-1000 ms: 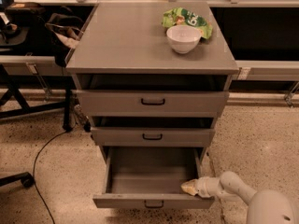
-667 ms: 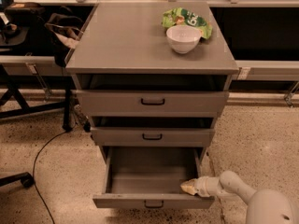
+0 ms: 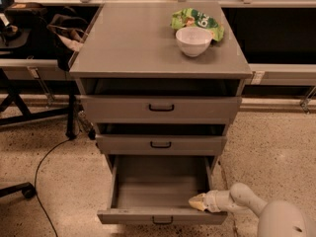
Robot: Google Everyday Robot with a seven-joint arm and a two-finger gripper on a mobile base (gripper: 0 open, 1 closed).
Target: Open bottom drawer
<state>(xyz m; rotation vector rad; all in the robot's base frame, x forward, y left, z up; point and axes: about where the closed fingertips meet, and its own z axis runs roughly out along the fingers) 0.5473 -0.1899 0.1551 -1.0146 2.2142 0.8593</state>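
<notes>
Camera view, left to right. At the far left edge a black chair caster [image 3: 27, 189] stands on the speckled floor [image 3: 276, 147], and a black cable [image 3: 42, 172] curves across the floor toward the cabinet's foot. Above these, a dark bag [image 3: 69, 33] hangs just beside the upper left corner of the grey cabinet [image 3: 138, 43]. The cabinet carries three drawers stacked down its front. The top drawer [image 3: 123, 110] has the tallest front, and the middle drawer [image 3: 123, 144] below it is slightly smaller. Each sits a little way out, with a dark gap showing above it. The bottom drawer [image 3: 158, 186] is lowest of the three and is drawn well out toward the camera. Its plain grey interior is exposed, and its small black handle [image 3: 163, 220] sits at the centre of the front panel. On the right part of the cabinet top a white bowl [image 3: 193, 41] stands upright, touching a green snack bag [image 3: 197, 19] lying behind it. At the lower right, the gripper [image 3: 196, 201] lies inside the bottom drawer's front right corner, just above the front panel. Its pale fingers appear drawn together into one wedge with nothing between them. The white arm [image 3: 242, 199] extends from it to the right edge.
</notes>
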